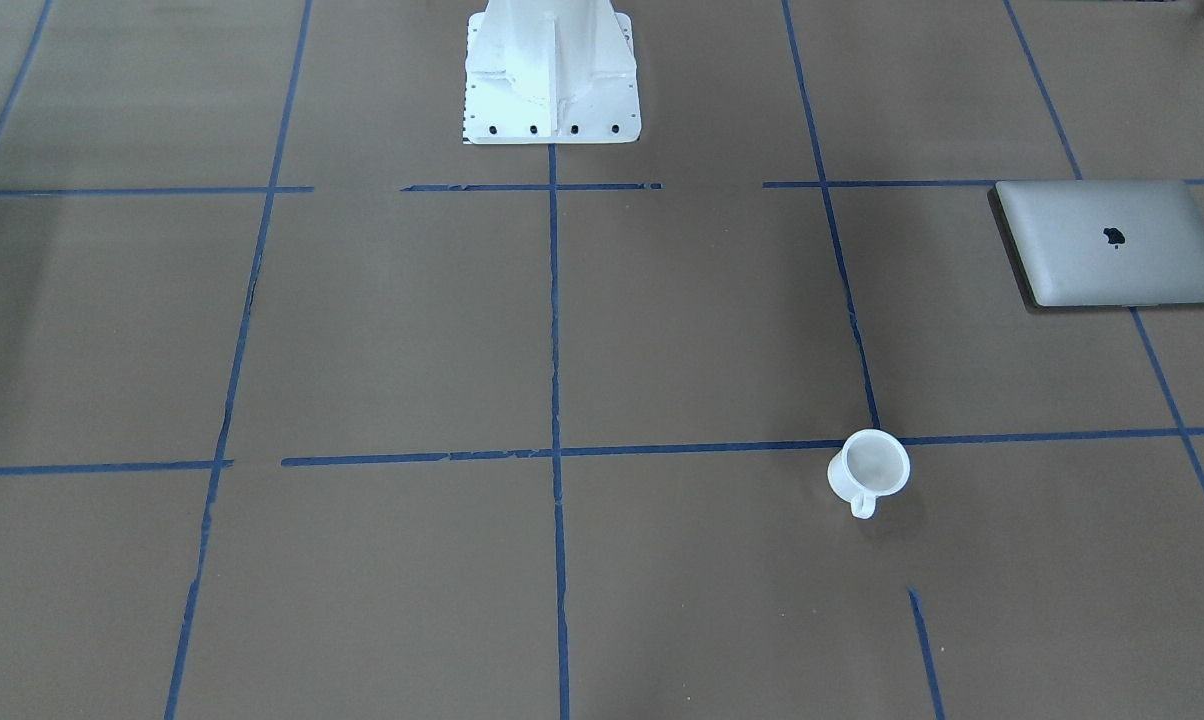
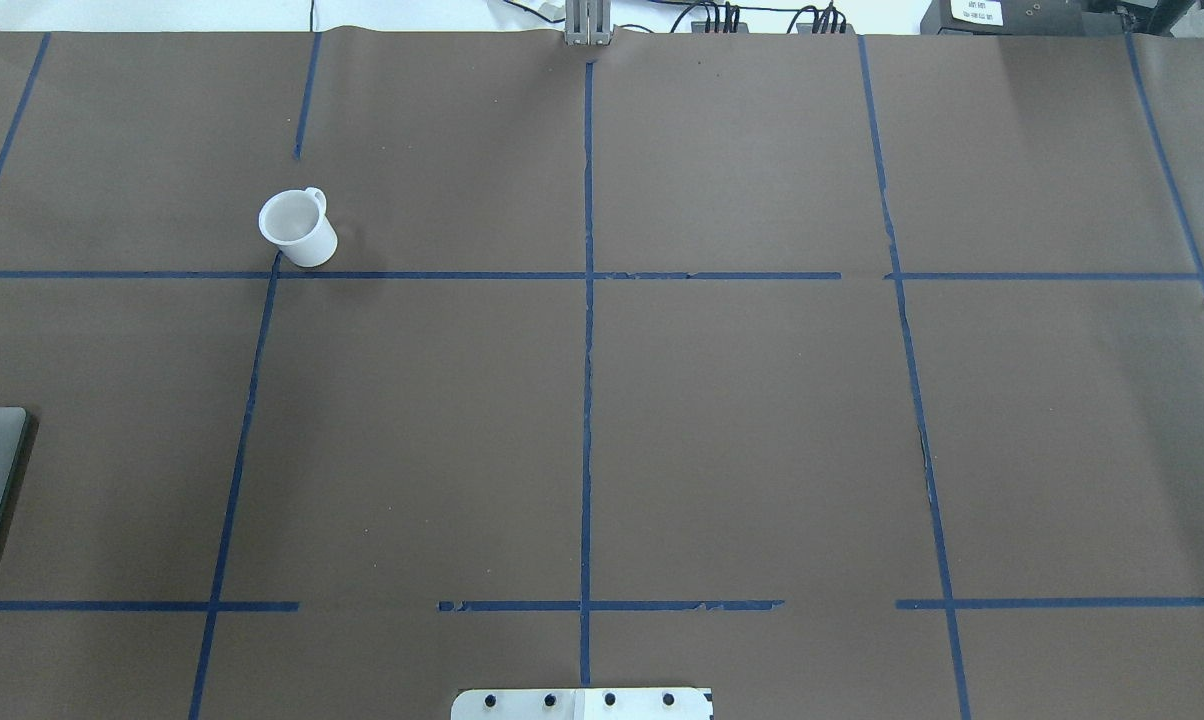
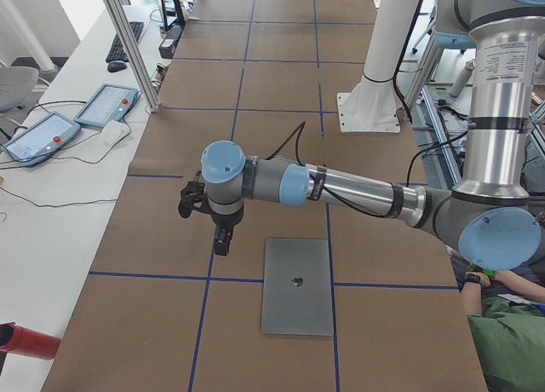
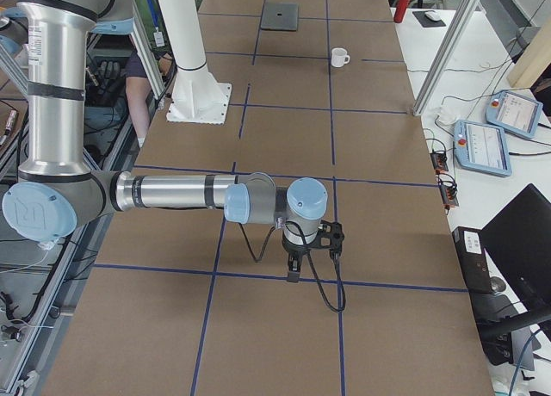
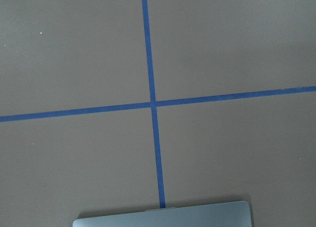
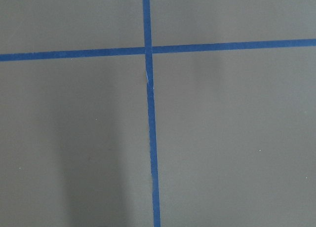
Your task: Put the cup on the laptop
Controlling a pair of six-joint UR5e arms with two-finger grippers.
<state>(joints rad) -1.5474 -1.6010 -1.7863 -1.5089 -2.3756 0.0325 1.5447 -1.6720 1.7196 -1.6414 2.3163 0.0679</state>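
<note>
Left end effector (image 3: 220, 247) hangs over the desk (image 1: 362, 330) near a corner of the laptop (image 3: 297, 285) and holds nothing. It shows only in the left side view, so I can't tell whether the fingers are spread or pressed together. Same for the right end effector (image 4: 293, 275): it's over bare desk at the robot's right end, well apart from both objects, with the finger state unreadable.

Cup (image 1: 870, 468) stands upright, mouth up, on the robot's left half. It's at a tape crossing on the operator side of the tape line, with the handle pointing away from the robot. It looks empty. The laptop is closed and lies flat near the desk's left end, closer to the robot than the cup and well apart from it. The left wrist view catches only its edge, at the bottom of frame.

Handling, as a judgement:
- The cup is small, rigid and probably light. The glossy white wall is likely slick and tips easily if nudged.
- The left arm is the obvious one to use.
- Take hold top-down across the rim, one finger inside and one outside, on the side away from the handle. The loop handle looks too small to hook reliably.
- The lid is smooth, so set the cup down gently near the logo. Don't drop it.
</note>
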